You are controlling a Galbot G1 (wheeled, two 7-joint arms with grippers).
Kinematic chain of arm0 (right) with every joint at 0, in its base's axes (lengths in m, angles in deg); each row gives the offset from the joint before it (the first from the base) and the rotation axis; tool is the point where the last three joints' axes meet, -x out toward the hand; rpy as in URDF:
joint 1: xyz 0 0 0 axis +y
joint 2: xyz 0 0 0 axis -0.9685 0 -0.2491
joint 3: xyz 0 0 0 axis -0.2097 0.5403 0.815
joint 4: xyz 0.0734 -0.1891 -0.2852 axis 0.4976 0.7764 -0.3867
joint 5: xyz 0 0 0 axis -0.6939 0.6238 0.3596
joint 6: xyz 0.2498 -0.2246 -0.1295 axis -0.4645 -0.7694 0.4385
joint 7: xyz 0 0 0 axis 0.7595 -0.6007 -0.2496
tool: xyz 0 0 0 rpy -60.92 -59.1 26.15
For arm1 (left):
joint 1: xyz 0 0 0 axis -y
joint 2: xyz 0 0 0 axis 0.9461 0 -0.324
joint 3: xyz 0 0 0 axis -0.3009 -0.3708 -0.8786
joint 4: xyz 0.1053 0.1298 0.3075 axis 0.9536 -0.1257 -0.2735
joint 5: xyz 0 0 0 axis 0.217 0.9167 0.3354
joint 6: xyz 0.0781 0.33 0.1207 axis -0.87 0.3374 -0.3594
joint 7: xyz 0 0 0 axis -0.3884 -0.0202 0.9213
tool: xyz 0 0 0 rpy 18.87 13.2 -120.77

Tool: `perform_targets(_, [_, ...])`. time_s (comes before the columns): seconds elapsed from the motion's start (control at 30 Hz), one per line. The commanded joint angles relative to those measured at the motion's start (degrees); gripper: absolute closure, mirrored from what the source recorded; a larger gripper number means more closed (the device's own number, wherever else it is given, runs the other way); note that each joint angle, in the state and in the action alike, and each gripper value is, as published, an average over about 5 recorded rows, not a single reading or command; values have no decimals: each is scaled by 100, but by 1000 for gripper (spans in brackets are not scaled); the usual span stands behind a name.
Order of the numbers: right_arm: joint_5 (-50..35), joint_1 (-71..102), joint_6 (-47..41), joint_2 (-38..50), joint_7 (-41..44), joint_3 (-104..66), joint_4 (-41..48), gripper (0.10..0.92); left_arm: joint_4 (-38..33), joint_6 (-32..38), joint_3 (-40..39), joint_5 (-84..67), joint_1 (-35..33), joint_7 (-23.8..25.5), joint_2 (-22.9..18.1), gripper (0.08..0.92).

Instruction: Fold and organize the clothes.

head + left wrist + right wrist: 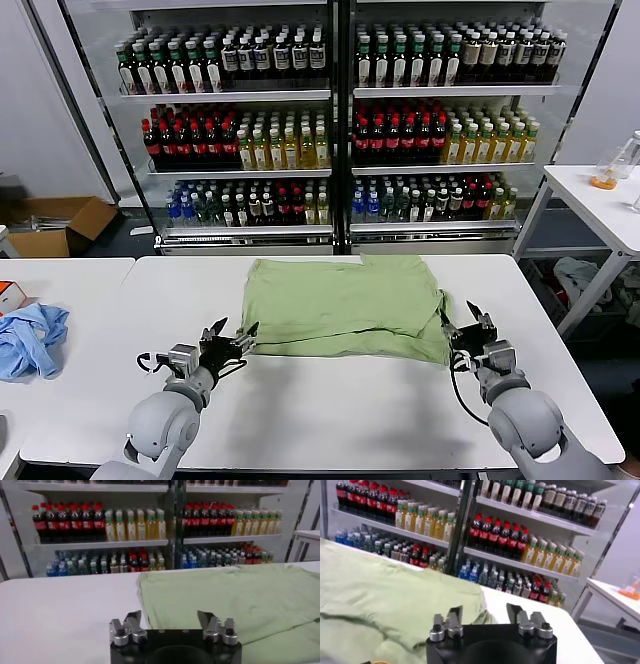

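The clothes are one pale green shirt [345,305], lying folded over itself in the middle of the white table [330,410]. My left gripper [236,328] hovers above the table at the shirt's near left corner. It is open, and only the shirt's edge shows between its fingers. My right gripper [466,318] is at the near right corner, open and holding nothing. In the left wrist view the shirt [235,595] spreads out ahead of the gripper [170,620]. In the right wrist view a rumpled shirt corner [380,590] lies just before the gripper [484,614].
A crumpled light blue cloth [30,338] lies on the neighbouring table to the left. Glass-fronted drink shelves [340,130] stand behind the table. A cardboard box [55,225] sits on the floor at the left. Another white table [600,205] stands at the right.
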Motion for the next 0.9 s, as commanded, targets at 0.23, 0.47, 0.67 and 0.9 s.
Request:
perform_targets(0.23, [-776,569,-262,-287,-173,-19,-64,203,486,-28,-91,-25,21,-39,-199,178])
perform_targets(0.47, [-1111,79,-305,-393,-198,220,281,260,748,-142,-161,-85,266,-61,-211,177])
perform_targets(0.67, [-1154,-57,-251,-349,-166,244,392,430,829,-213,-204,-155,309,-18,-206,276])
perform_targets(0.9, [-1107,-54,-184,-296,-110,232,400,638,865,-318,-206,-333,322,64,-199,475])
